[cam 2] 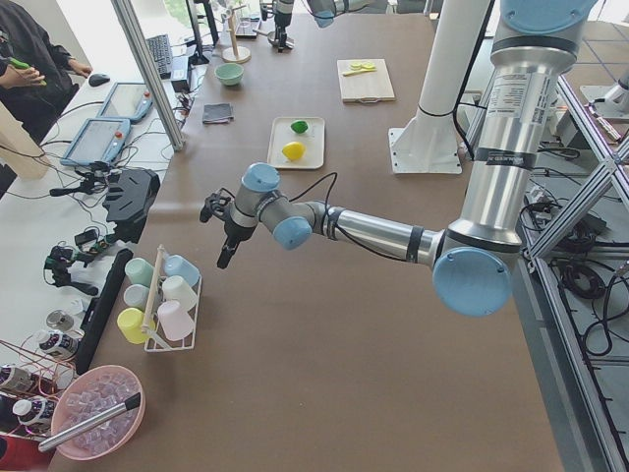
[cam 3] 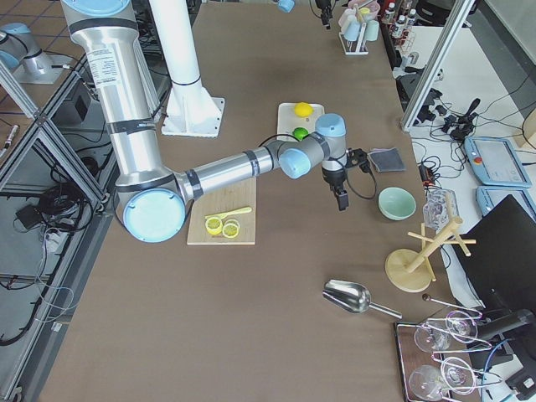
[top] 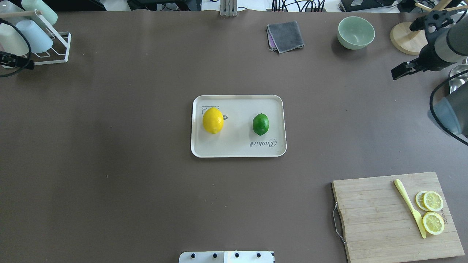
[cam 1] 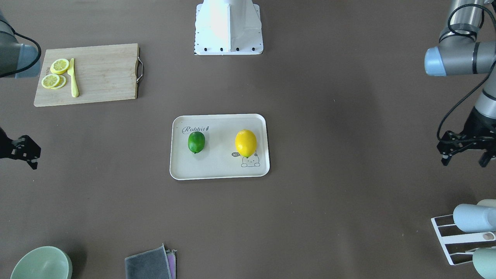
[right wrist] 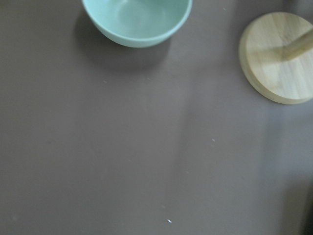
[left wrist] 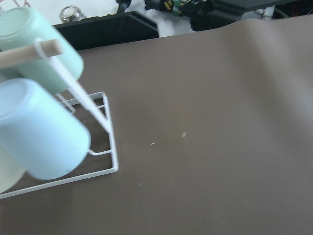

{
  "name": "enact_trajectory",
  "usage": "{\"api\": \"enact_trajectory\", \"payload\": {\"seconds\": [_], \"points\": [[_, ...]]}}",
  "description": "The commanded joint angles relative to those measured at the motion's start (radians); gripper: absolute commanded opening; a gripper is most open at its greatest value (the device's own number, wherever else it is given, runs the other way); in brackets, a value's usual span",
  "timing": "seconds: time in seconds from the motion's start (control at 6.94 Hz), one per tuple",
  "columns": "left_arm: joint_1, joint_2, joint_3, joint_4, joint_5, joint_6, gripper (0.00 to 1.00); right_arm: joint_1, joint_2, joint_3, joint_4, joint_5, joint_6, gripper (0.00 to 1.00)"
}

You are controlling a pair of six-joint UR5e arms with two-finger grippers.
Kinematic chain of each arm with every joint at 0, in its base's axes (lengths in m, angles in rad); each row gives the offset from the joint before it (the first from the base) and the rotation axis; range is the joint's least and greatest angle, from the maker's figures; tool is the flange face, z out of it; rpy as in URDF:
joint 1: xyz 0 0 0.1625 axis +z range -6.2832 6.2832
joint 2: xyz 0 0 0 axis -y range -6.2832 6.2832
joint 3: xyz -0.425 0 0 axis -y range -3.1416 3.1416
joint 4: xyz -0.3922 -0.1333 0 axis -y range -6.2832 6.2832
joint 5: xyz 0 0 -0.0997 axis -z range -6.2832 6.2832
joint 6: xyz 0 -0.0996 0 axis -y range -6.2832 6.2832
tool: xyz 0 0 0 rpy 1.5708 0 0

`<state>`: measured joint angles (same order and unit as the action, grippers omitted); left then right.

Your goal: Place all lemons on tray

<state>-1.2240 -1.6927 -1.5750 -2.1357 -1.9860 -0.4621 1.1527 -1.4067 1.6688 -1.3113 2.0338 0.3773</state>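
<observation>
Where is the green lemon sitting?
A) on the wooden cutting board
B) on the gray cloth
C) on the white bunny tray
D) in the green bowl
C: the green lemon lies on the tray, beside the yellow lemon.

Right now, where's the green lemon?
Overhead view: the green lemon sits on the right half of the tray, near the Rabbit script, apart from the yellow lemon to its left.
</observation>
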Motion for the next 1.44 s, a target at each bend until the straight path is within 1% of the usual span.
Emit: {"api": "enact_trajectory", "payload": {"seconds": [0.0,0.14,0.29,0.43,0.58,0.72,0.86,1.01,1.3], "points": [[-0.176,0.057,0.007,0.073,-0.184,0.223,0.98,0.143,-0.125,-0.006,-0.005,0.160,-0.101,1.00],[-0.230,0.083,0.006,0.139,-0.192,0.350,0.98,0.222,-0.177,-0.009,-0.005,0.272,-0.104,1.00],[-0.265,0.087,0.006,0.175,-0.218,0.367,0.98,0.278,-0.222,-0.026,0.004,0.316,-0.107,1.00],[-0.284,0.085,0.021,0.228,-0.243,0.367,0.98,0.321,-0.262,-0.027,0.000,0.318,-0.174,1.00],[-0.284,0.078,0.041,0.237,-0.243,0.364,0.98,0.359,-0.280,-0.049,-0.006,0.325,-0.269,1.00],[-0.307,0.077,0.038,0.243,-0.258,0.364,0.98,0.361,-0.279,-0.079,-0.003,0.356,-0.297,1.00],[-0.324,0.076,0.030,0.266,-0.301,0.362,0.98,0.361,-0.276,-0.089,-0.003,0.358,-0.298,1.00],[-0.324,0.082,0.030,0.267,-0.301,0.362,0.98,0.361,-0.281,-0.102,0.001,0.358,-0.298,1.00],[-0.327,0.077,0.029,0.272,-0.301,0.361,0.98,0.369,-0.272,-0.081,-0.008,0.362,-0.296,1.00]]}}
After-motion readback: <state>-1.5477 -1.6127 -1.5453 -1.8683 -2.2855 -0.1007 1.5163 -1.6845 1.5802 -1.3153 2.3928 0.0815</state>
